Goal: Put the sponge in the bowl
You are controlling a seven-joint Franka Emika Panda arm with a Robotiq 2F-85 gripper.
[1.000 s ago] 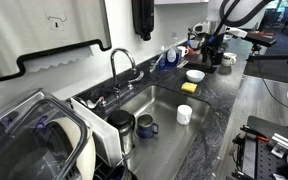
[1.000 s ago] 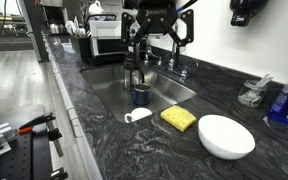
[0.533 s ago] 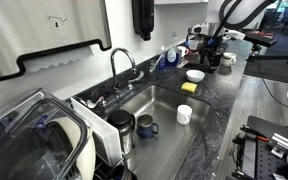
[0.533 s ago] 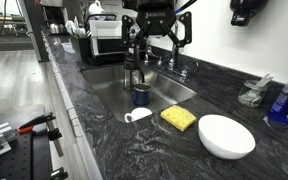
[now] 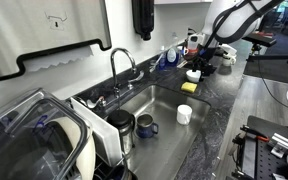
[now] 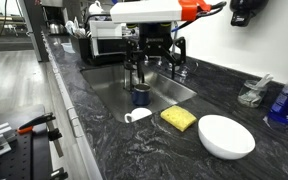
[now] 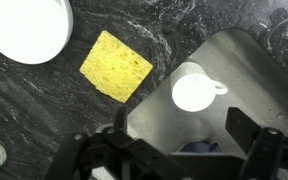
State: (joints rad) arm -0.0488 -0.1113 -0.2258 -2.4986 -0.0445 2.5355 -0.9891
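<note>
The yellow sponge [image 5: 188, 87] lies flat on the dark counter between the sink and the white bowl [image 5: 194, 75]. Both exterior views show it; in an exterior view the sponge [image 6: 178, 118] lies left of the bowl [image 6: 226, 136]. In the wrist view the sponge [image 7: 116, 66] is upper middle and the bowl [image 7: 24, 25] is in the top left corner. My gripper [image 7: 184, 138] is open and empty, hanging above the sink edge beside the sponge. It shows in both exterior views [image 5: 204, 62] [image 6: 156, 62].
A white cup [image 7: 192, 93] and a dark blue mug [image 6: 141, 96] stand in the sink [image 5: 154, 100]. The faucet [image 5: 119, 62] rises at the sink's back. A dish rack [image 5: 54, 140] stands at one end. A blue bottle [image 6: 283, 100] stands by the wall beyond the bowl.
The gripper has come down lower over the sink edge near the sponge and stays open. The sponge, bowl, cup and mug have not moved.
</note>
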